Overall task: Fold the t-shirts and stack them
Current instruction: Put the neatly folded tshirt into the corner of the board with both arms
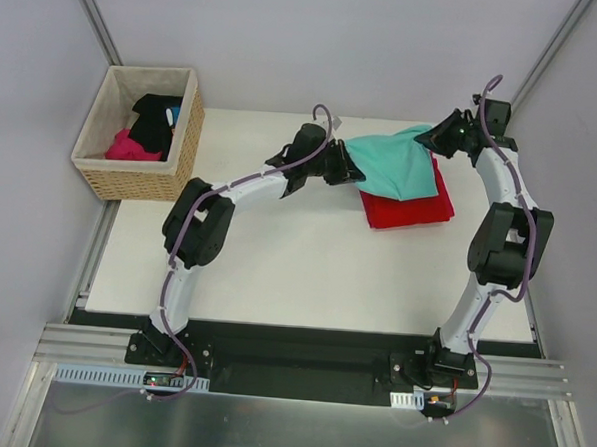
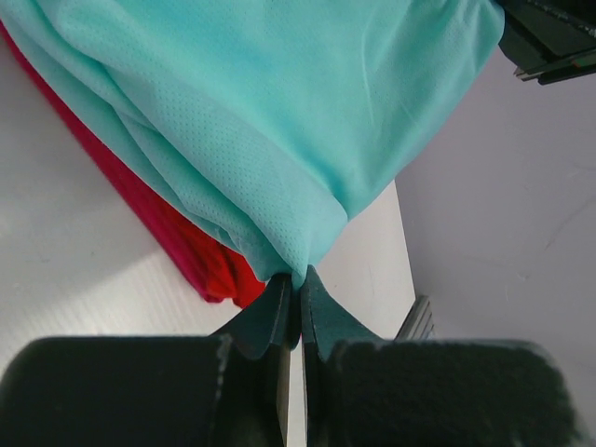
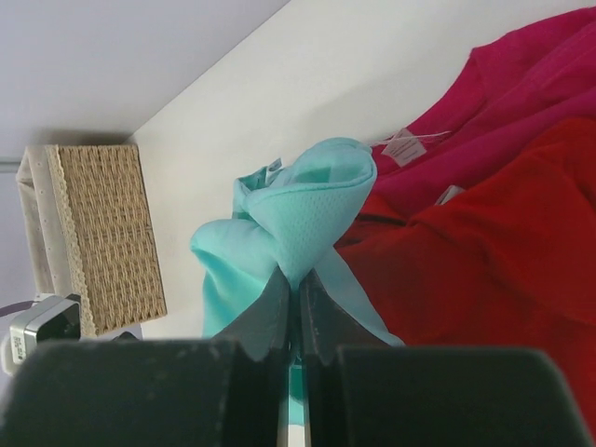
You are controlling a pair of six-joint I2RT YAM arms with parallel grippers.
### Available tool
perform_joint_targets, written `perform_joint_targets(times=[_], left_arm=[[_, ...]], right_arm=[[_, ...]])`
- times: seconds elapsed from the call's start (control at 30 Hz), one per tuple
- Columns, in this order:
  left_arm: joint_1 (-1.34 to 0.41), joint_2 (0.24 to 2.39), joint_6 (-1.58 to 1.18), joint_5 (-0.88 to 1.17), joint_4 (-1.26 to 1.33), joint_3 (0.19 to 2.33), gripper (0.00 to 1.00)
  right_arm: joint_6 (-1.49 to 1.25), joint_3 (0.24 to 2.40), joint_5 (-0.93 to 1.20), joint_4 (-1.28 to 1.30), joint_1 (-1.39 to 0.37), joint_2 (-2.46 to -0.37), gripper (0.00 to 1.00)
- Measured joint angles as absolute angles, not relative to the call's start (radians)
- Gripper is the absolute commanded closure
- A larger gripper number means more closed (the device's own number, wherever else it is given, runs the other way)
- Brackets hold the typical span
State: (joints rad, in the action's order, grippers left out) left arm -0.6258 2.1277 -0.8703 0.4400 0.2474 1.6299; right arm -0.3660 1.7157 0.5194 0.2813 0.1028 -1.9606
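I have both tools clamped on the soft teal mint-green cotton t-shirt (image 1: 397, 164) (image 2: 279, 112) (image 3: 298, 214). From the top camera it sits toward 1 o'clock on the white worktop (image 1: 276, 272), draped over the folded bright red cotton t-shirt (image 1: 409, 211) (image 2: 209, 265) (image 3: 484, 242). The red cloth shows along the teal one's 5 o'clock side.

My left tool (image 1: 354, 172) (image 2: 300, 279) has its jaws pressed together on a thin fold at the teal shirt's 9 o'clock edge. My right tool (image 1: 424, 142) (image 3: 298, 279) is pinched just as narrow on a bunched corner at the shirt's 1 o'clock end. In the right wrist view the cloth curls into a loop just above the fingertips.

At 10 o'clock, off the worktop's corner, a woven wicker basket with a pale lining (image 1: 130, 183) holds a crumpled black garment (image 1: 156, 111) and a magenta-pink garment (image 1: 130, 147).
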Motion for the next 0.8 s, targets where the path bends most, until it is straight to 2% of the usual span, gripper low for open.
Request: perform_joint_targets(times=[0.3,0.8], left_arm=[[-0.662,2.254,-0.887,0.446,0.229,1.800,1.00],[-0.728,2.289,-0.906,0.446,0.220,1.858,1.00]], right_arm=[[-0.383,1.771,0.540,0.282,0.176,-1.991,0.99],[-0.375,1.776,0.535,0.310,0.198,-2.000,1.00]])
